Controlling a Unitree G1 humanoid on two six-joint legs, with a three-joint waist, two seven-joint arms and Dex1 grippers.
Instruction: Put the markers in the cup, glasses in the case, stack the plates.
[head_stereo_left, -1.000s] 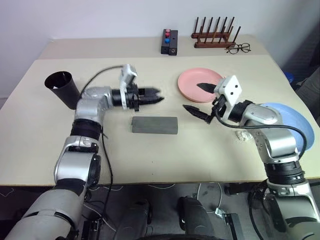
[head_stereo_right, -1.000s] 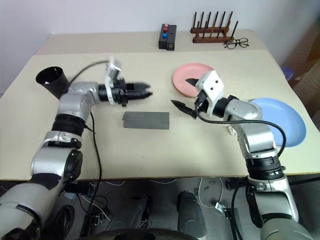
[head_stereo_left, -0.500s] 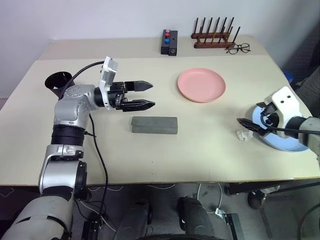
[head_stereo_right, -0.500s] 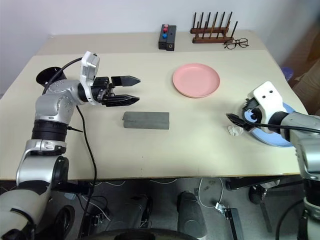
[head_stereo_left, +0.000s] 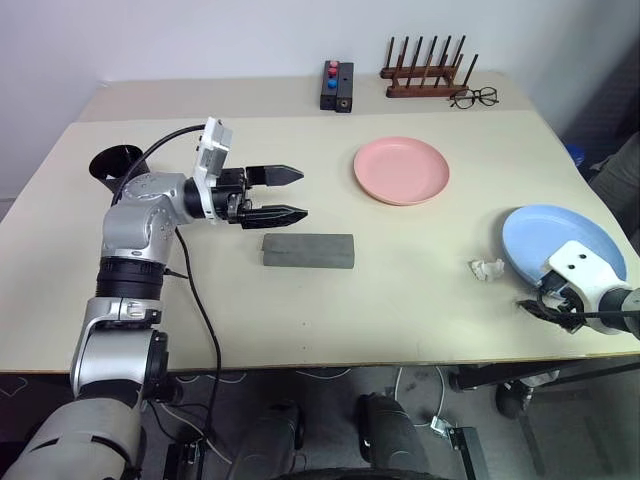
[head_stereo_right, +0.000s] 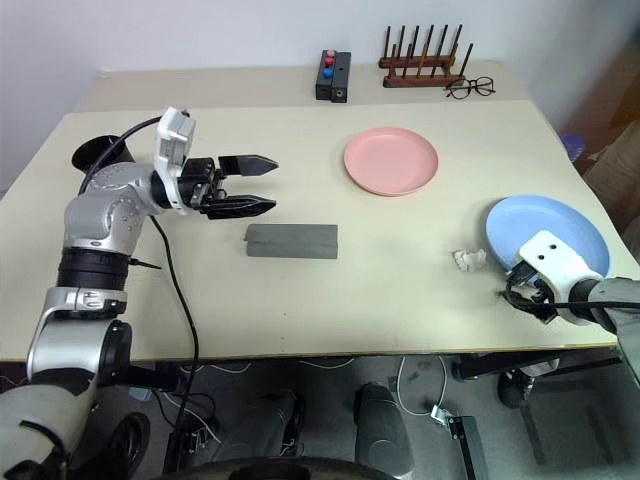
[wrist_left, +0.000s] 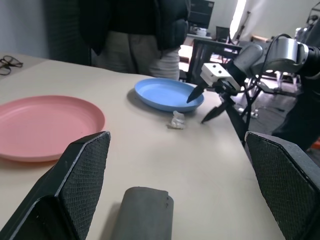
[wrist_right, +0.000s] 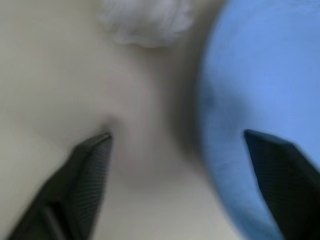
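My left gripper (head_stereo_left: 301, 194) hovers open and empty, pointing level over the table just behind the shut grey case (head_stereo_left: 308, 250). The black cup (head_stereo_left: 116, 166) stands at the far left behind that arm. The pink plate (head_stereo_left: 402, 170) lies empty right of centre. Near the right edge lies the blue plate (head_stereo_left: 560, 240). My right gripper (head_stereo_left: 536, 309) is low at its near rim, open, its fingers straddling the rim in the right wrist view, where the blue plate (wrist_right: 260, 125) lies on one side. The markers are out of view.
A white crumpled scrap (head_stereo_left: 487, 269) lies just left of the blue plate. At the back stand a wooden peg rack (head_stereo_left: 425, 72), a black box with red and blue knobs (head_stereo_left: 338, 85) and thin-wire eyeglasses (head_stereo_left: 475, 97). A person (wrist_left: 135, 30) stands beyond the table's right side.
My right arm swung from the table's middle out to the right and down to the blue plate's near rim. My left gripper opened wide and drew back a little to the left.
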